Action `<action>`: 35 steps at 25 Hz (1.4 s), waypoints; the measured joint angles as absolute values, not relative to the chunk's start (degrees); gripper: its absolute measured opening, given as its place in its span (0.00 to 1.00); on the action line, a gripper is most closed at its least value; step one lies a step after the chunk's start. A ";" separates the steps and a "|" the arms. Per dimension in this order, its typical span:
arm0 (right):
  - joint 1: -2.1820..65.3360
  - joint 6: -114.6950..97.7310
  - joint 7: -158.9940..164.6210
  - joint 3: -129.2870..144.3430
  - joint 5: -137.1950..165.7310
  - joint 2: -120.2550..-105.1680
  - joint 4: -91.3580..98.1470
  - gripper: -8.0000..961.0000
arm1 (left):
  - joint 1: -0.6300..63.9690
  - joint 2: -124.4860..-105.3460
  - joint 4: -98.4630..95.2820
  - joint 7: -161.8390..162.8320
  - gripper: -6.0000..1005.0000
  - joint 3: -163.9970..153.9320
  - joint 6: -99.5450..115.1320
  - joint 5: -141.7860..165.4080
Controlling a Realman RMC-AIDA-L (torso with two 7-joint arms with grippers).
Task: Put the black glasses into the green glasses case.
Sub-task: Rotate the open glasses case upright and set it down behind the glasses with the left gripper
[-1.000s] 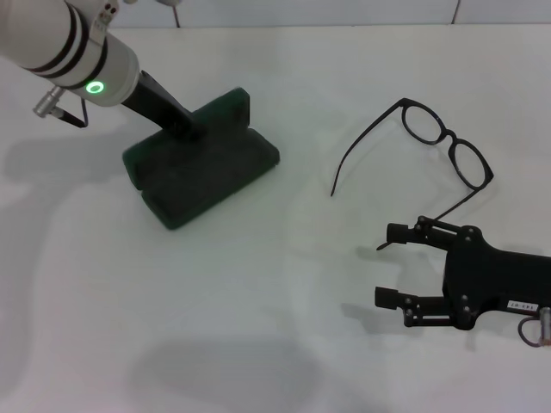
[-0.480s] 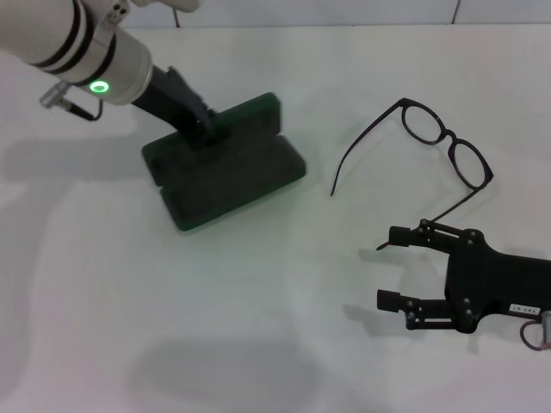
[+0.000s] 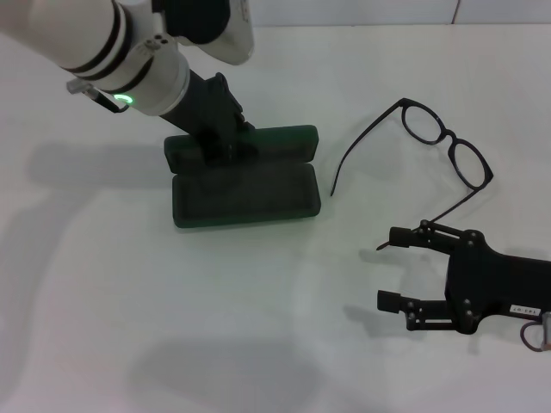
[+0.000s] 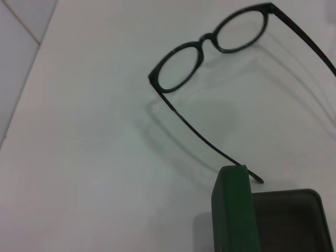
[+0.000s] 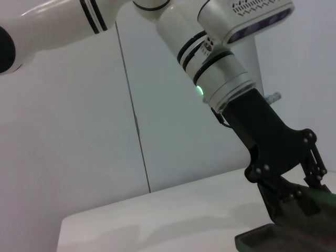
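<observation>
Head view: the left gripper [image 3: 225,144] is clamped on the raised lid of the open green glasses case [image 3: 245,194], which lies on the white table [image 3: 129,301]. The black glasses [image 3: 448,155] rest unfolded on the table near the case's right end. The right gripper [image 3: 396,267] hovers nearby, fingers spread, holding nothing.

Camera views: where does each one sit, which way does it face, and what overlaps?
Head: looks down on table, both arms, green glasses case, black glasses, right pincer.
Left wrist: faces across the table; glasses, case edge; no own body.
Right wrist: low, faces left pincer on the case lid.
Shared: all show the case.
</observation>
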State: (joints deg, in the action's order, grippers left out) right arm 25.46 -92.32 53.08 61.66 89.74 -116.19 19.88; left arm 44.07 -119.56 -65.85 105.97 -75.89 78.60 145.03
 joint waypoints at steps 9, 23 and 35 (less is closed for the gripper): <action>25.47 -92.31 53.08 61.46 89.74 -116.19 19.34 0.91 | 43.92 -119.73 -65.89 105.81 0.29 -78.89 78.47 144.12; 25.43 -92.40 53.08 61.42 89.74 -116.19 19.33 0.91 | 42.96 -119.97 -65.90 106.37 0.33 -80.47 76.43 143.79; 25.37 -92.42 53.08 61.61 89.74 -116.19 19.33 0.91 | 41.02 -120.01 -67.25 107.67 0.36 -81.38 74.41 140.37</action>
State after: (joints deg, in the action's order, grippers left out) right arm 25.37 -92.42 53.08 61.61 89.74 -116.19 19.33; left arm 41.02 -120.01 -67.25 107.67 -81.38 74.41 140.37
